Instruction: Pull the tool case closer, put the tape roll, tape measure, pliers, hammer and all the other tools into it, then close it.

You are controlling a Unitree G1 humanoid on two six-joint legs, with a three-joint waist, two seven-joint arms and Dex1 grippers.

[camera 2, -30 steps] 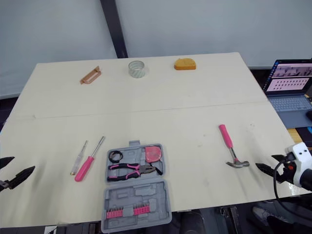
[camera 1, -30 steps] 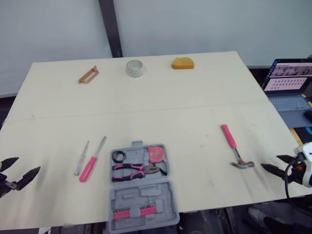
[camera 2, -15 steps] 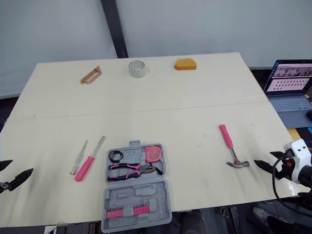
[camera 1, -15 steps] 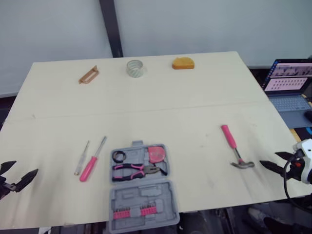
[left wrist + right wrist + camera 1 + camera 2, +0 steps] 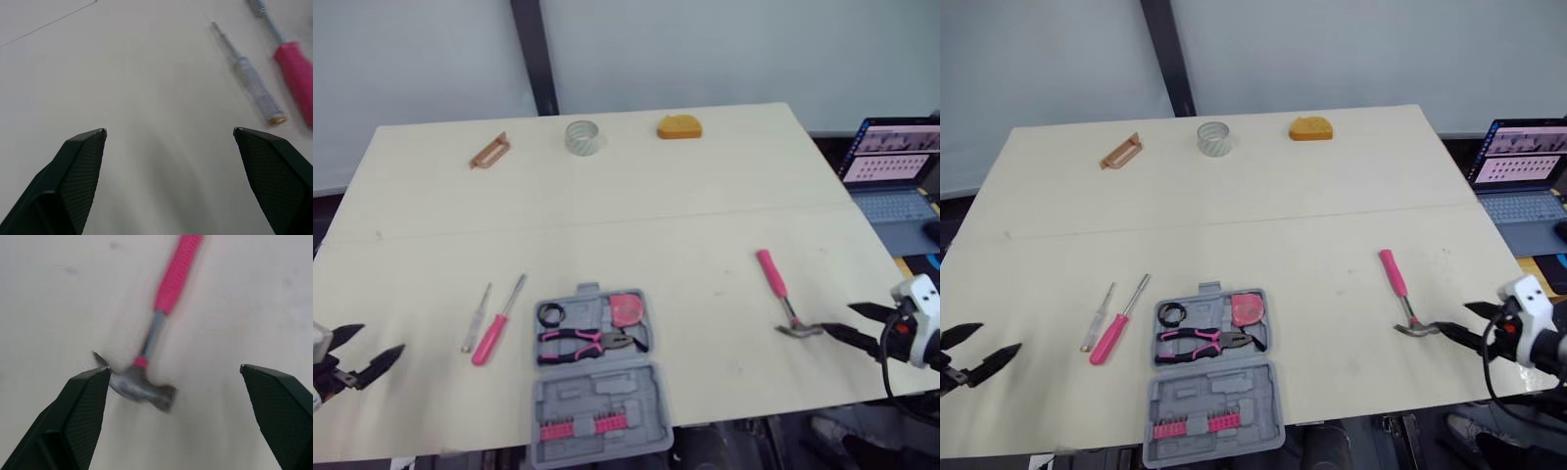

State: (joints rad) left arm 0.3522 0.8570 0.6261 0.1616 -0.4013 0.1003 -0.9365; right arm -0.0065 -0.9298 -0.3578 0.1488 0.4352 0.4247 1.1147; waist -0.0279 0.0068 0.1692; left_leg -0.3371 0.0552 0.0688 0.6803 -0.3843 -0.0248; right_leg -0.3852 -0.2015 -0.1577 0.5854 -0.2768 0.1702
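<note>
At the worktop's (image 5: pixel 1332 196) 4 o'clock, right gripper (image 5: pixel 1451 319) fingers spread wide, to the right of the hammer (image 5: pixel 1397 284) head. One tip sits by the claw. Left gripper (image 5: pixel 997 337) fingers apart, empty. Case (image 5: pixel 1214 392) lies open at 6 o'clock.

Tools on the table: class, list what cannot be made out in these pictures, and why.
Hammer, right wrist view: head blurred, handle end cut off by the picture's edge.
Pink screwdriver, left wrist view: handle cut off by the edge.
Bits in the tool case, eye views: too small to count.
</note>
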